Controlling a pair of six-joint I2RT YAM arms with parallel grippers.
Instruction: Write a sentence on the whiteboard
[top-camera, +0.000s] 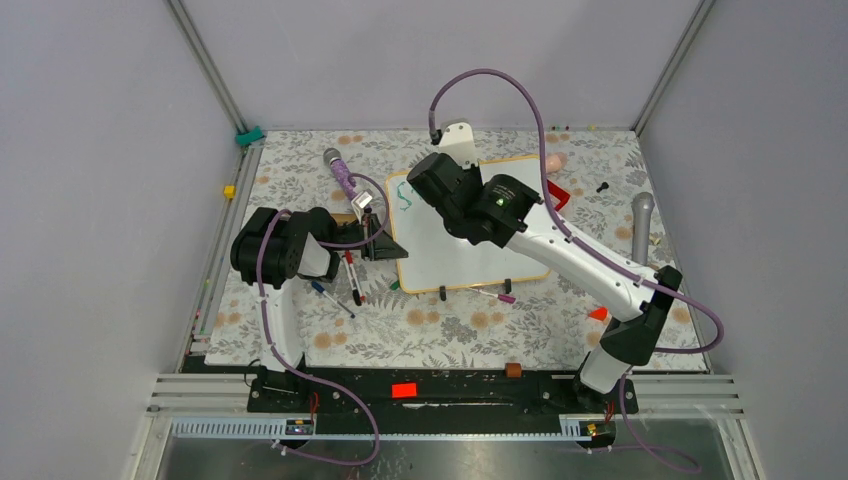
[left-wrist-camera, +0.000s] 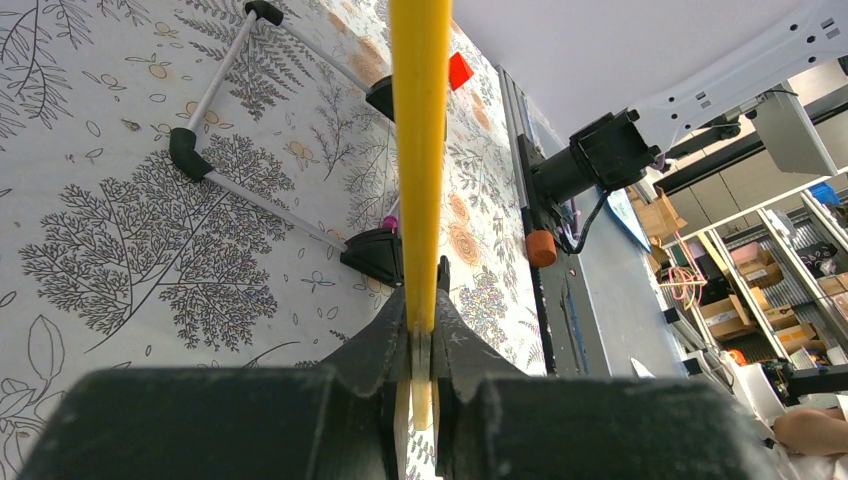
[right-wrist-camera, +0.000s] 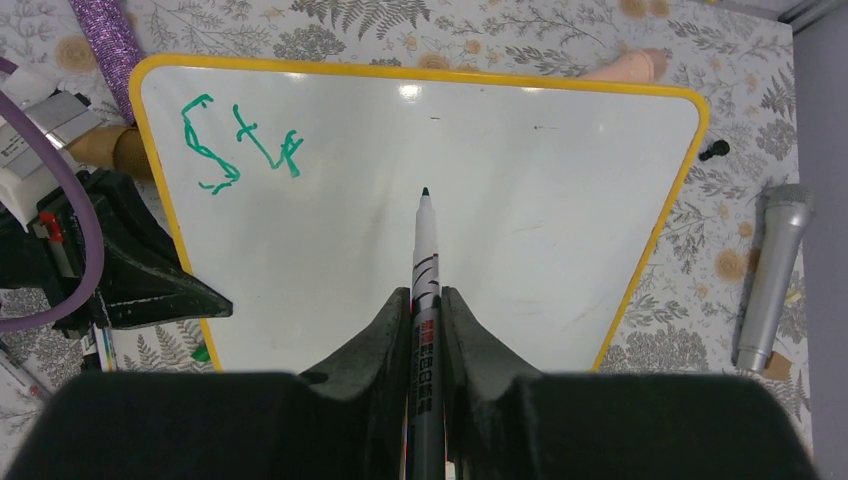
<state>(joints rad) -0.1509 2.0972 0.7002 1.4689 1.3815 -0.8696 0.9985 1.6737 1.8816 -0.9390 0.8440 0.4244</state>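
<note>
One glossy white, yellow-framed rectangular whiteboard (right-wrist-camera: 500, 200) is set on the floral bench (top-camera: 450, 330), its edge clamped by the left claw (left-wrist-camera: 422, 312). Three green letters (right-wrist-camera: 240, 150) are counted. One white marker (right-wrist-camera: 424, 250) is gripped by the right claw (right-wrist-camera: 427, 302).

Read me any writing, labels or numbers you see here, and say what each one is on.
"Str", green marker handwriting, rough last letter, at the top left of the glossy white yellow-framed whiteboard.
Red and black print on the white marker pen barrel: too blurred to read.
Nothing else readable.
</note>
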